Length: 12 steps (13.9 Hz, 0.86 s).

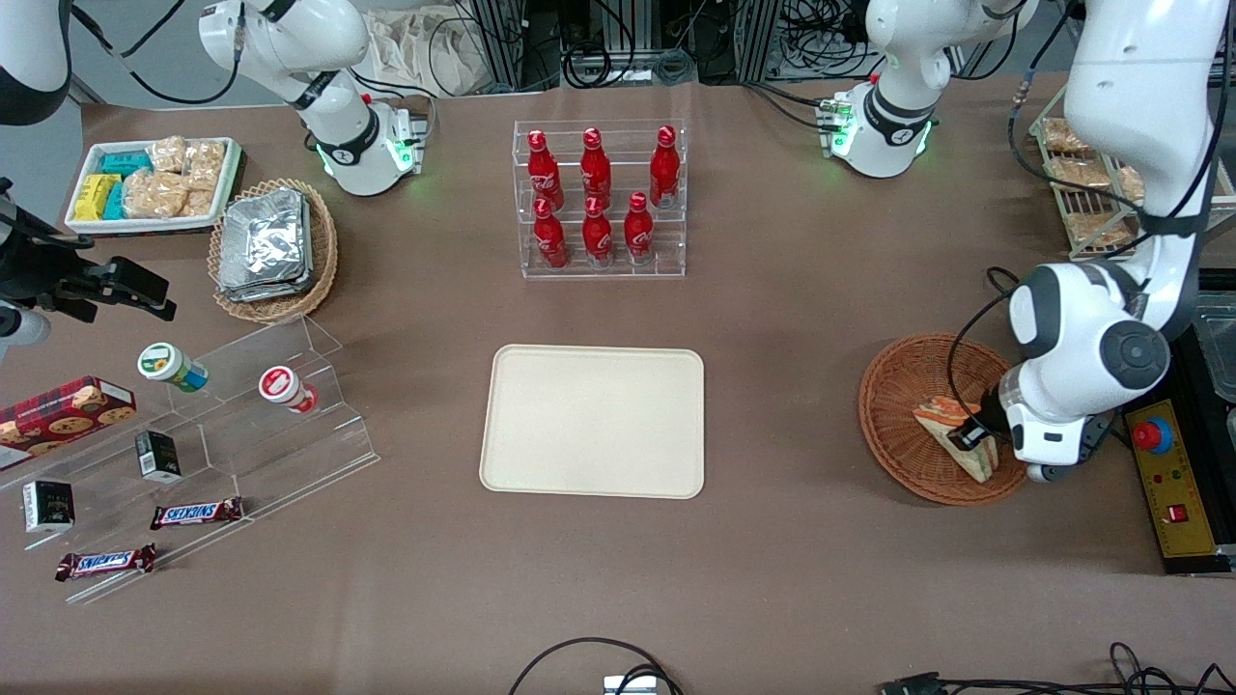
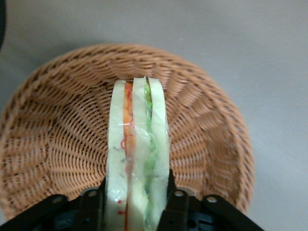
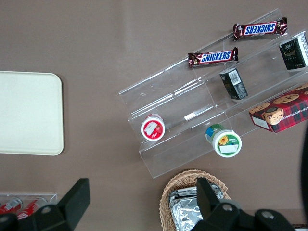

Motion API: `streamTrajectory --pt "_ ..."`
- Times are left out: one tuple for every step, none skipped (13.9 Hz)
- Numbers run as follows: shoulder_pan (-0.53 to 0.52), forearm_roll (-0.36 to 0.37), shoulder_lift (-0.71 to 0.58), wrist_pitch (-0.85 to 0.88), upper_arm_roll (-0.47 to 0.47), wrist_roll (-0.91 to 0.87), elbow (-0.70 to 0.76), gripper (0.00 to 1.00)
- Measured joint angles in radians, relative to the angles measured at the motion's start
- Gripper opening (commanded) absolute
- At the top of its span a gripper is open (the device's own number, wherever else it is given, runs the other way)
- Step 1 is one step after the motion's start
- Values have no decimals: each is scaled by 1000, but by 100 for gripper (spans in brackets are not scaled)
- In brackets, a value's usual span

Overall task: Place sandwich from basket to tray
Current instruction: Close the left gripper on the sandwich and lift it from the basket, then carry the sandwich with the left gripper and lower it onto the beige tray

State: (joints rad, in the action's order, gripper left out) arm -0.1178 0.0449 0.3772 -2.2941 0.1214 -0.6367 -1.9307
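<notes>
The claw (image 1: 969, 435) sits low over the basket (image 1: 898, 405) at the lower right of the front frame, toward the working arm's end of the table (image 1: 792, 319). Its two fingers (image 2: 92, 207) are closed against the flat bread faces of the sandwich (image 2: 137, 154), one on each side, so the wedge stands on edge between them with its orange and green filling lines facing the wrist camera. The sandwich's long axis runs straight out from the claw across the basket bowl. Whether its lower edge touches the weave or is already clear of it cannot be told from either view.

The tray (image 1: 593, 421) lies in the lower centre of the front frame, well apart from the basket, with nothing on it. From the claw it lies sideways toward the parked arm's end, at about the same nearness to the camera. The carry therefore looks like a lift over the basket rim, then a level sideways run.
</notes>
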Motion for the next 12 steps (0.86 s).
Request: streamTrajectory --pt "1 0 -29 60 10 20 22 0" --pt "1 0 -55 147 27 52 60 0" --pt "2 -1 -73 253 54 89 115 0" --pt "3 -2 -82 367 91 118 189 0" --pt "5 -3 -80 464 134 135 270 0" --pt "10 -3 -70 526 183 144 348 0" --pt "24 -2 -51 557 232 147 420 0" --pt "55 0 -23 568 265 148 474 0" --pt "100 3 13 568 280 148 515 0" --pt "156 15 58 565 285 149 550 0" --pt "218 43 112 560 286 149 588 0" --pt "280 73 168 553 286 140 629 0"
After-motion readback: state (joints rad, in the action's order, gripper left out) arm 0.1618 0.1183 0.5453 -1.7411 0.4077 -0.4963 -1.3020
